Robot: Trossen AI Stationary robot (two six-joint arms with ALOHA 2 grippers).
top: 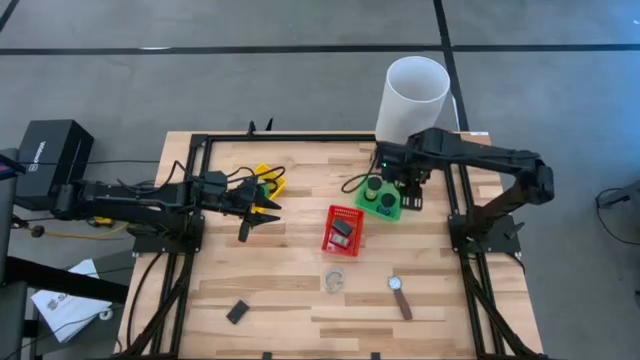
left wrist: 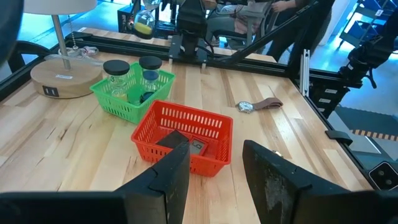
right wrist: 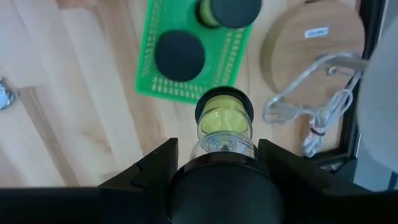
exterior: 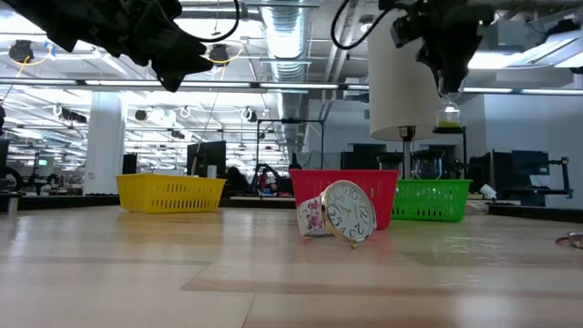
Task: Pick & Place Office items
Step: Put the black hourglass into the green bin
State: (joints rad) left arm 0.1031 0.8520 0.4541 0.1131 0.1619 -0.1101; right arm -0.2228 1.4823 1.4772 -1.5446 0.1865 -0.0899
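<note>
My right gripper (top: pixel 404 188) hangs high over the table beside the green basket (top: pixel 381 204), shut on a small hourglass with yellow-green sand. Two black-lidded jars (right wrist: pixel 180 55) stand in that basket. My left gripper (top: pixel 250 212) is open in the air near the yellow basket (top: pixel 267 180), pointing toward the red basket (left wrist: pixel 186 134), which holds flat black rectangles (left wrist: pixel 171 142). A watch with a patterned strap, a brown-strapped watch (top: pixel 400 296) and a black rectangle (top: pixel 237 312) lie on the table. My right gripper holds the hourglass by its top end (right wrist: pixel 222 163), pinched between the two fingers (right wrist: pixel 158 168), coming from above and pointing down. The hourglass hangs upright below the fingers, lifted clear (exterior: pixel 448 116), beside the green basket's edge.
The tall white cylinder (top: pixel 413 93) stands on a round wooden base (right wrist: pixel 311 46) at the far right, its cord (right wrist: pixel 317 115) close under my right gripper. A black frame (top: pixel 300 138) rims the table. Two watches and a black rectangle lie on the wood between the baskets and the near edge.
</note>
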